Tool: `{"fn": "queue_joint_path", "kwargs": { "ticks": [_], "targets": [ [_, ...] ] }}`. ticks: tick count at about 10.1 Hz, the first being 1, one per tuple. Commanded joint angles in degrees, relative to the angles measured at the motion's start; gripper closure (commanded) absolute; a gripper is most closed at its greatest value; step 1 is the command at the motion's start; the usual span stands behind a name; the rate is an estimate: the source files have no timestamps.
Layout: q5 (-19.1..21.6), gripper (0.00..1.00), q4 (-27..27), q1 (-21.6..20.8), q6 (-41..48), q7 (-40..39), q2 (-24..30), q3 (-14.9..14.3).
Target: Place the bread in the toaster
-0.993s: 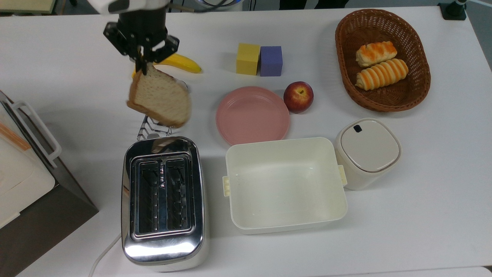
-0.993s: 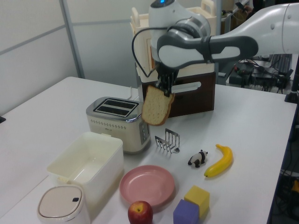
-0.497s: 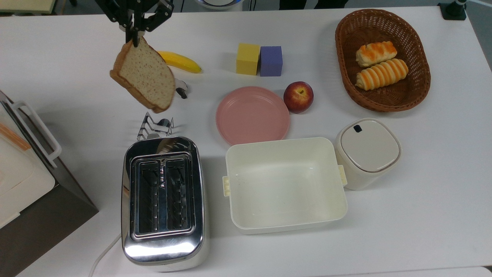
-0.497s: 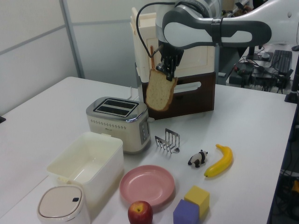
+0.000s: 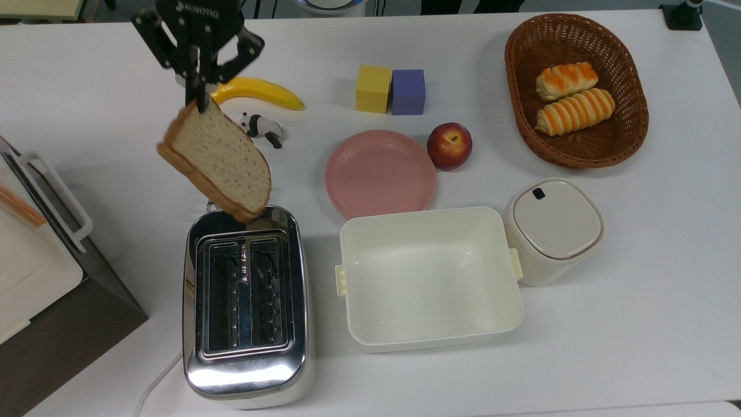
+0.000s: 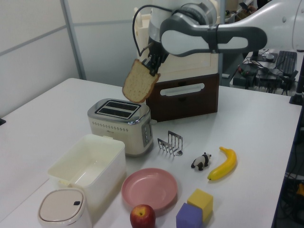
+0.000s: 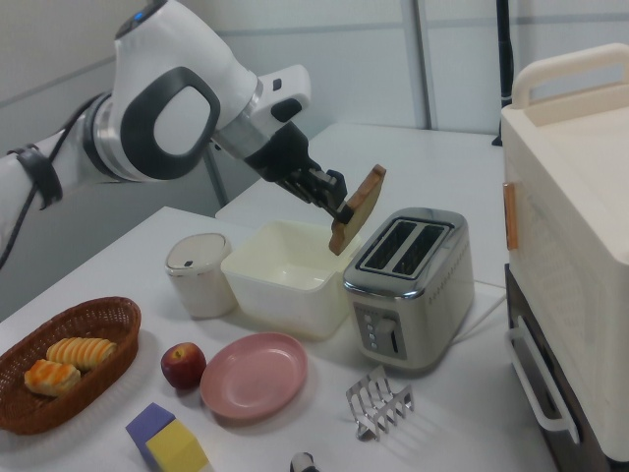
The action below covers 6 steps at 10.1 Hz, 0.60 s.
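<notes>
Clearly, the bread (image 5: 217, 164) is pinched at its crust corner by the gripper (image 5: 200, 99), whose fingers are closed on it, and it is held in the air, tilted, hanging down from the grip. Its lower, rounded end is seen above the near end of the toaster (image 5: 246, 301) in the top view, short of the dark slots. The slice's flat face is judged to be angled across the slots' long axis, so turning and levelling would be needed before lowering. A metal toast rack (image 6: 170, 142) is seen just beside the toaster, a toy panda (image 5: 260, 128) and a banana (image 5: 257, 92) farther off, and a cream tub (image 5: 428, 278) alongside; none is judged to block the descent.
</notes>
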<state>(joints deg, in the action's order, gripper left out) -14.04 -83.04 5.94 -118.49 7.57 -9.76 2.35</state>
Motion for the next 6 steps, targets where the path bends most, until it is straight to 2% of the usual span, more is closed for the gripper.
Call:
{"fn": "queue_joint_path", "kwargs": {
  "ticks": [1,6],
  "targets": [
    [0.3,1.00,0.9,-0.1,-3.9,0.9,-3.8,0.9],
    [0.0,1.00,0.9,0.4,-11.0,0.5,-6.6,1.3]
  ]
}}
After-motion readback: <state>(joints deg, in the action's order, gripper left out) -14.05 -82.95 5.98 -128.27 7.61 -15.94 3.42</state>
